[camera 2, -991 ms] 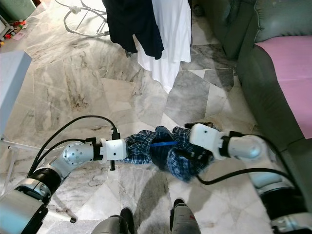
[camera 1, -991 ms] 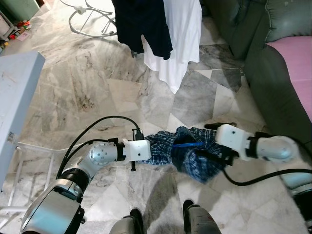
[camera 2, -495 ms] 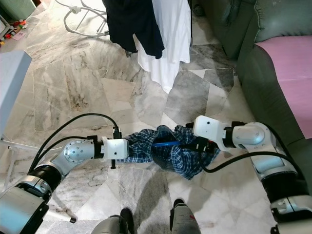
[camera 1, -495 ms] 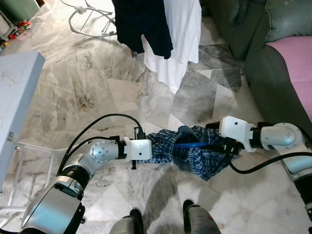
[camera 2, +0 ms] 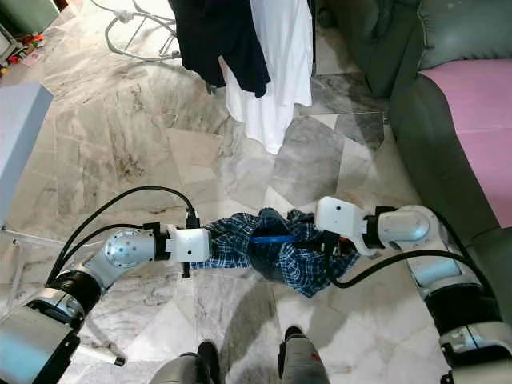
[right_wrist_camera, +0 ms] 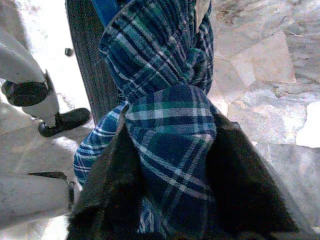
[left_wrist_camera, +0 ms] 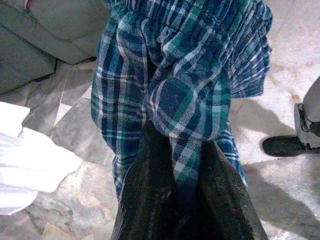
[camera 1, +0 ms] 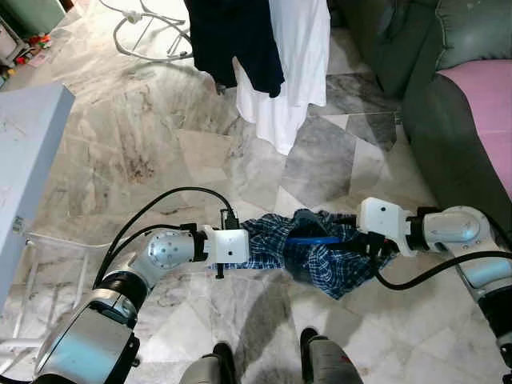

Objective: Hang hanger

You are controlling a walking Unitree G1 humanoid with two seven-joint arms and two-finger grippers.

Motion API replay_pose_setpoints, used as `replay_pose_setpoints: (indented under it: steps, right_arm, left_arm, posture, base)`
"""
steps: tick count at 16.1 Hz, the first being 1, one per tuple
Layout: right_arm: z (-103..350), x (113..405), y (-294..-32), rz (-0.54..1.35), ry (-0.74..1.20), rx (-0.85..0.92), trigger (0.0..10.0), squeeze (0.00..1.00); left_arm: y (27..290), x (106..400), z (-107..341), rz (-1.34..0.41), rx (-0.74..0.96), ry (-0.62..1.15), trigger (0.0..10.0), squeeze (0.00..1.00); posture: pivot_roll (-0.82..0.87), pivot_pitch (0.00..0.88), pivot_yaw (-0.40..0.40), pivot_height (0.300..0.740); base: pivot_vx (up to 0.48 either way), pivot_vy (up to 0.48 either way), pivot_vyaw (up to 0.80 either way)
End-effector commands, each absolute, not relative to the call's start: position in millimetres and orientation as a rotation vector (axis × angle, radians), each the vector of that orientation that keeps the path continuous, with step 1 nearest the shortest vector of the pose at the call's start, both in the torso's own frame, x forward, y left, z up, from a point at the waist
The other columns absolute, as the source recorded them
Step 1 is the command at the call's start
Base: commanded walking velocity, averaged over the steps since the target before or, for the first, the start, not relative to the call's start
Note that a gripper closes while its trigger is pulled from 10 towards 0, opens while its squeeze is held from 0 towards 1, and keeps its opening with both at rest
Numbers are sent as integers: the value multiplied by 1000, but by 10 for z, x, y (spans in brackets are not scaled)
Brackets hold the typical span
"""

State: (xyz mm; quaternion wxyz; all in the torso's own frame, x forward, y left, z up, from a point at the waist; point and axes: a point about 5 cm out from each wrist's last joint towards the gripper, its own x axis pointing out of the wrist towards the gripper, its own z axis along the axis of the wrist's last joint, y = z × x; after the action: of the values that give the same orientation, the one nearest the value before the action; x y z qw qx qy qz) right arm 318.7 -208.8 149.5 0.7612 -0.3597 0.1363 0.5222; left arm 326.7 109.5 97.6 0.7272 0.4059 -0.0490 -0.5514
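Hanging beyond are a white shirt (camera 1: 292, 56) and dark garment (camera 1: 232, 40); both grippers, left (left_wrist_camera: 175, 165) and right (right_wrist_camera: 170, 150), pinch plaid cloth (camera 1: 320, 256) bunched over what seems a blue hanger (camera 1: 308, 239).

Home: sofa (camera 1: 448, 104), hanging laundry (camera 1: 264, 48)

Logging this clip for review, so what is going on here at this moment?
The robot stands on a marble floor and holds a blue plaid garment stretched between its two arms. The left gripper is shut on one end of the cloth and the right gripper is shut on the other end. A blue hanger sits partly inside the garment. Ahead of the robot, a dark garment and a white garment hang above the floor, and a green sofa stands to its right.
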Motion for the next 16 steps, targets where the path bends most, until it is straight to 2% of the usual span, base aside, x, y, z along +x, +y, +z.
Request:
replay_pose_setpoints:
  steps: [1,9,15,16]
  right_arm:
    - [1443,3139,-2064,1178,321,-776,0,0]
    - [1343,3067,-2016,1195,337,-724,0,0]
    - [1272,3053,-1931,1177,315,-674,0,0]
    - [1265,3054,-1922,1175,312,-673,0,0]
  left_arm:
    - [1119,3226,924,-1243,905,-94,0,0]
    - [1054,3246,964,-1219,900,-138,0,0]
    - [1021,3320,1098,-1093,872,-244,0,0]
    - [1026,3332,1106,-1076,870,-245,4706,0]
  posture:
    - [-328,282,133,740]
    - [-326,282,139,740]
    - [-312,278,138,740]
    - [-312,277,138,740]
  base:
    - [0,0,0]
    - [0,0,0]
    - [0,0,0]
    - [0,0,0]
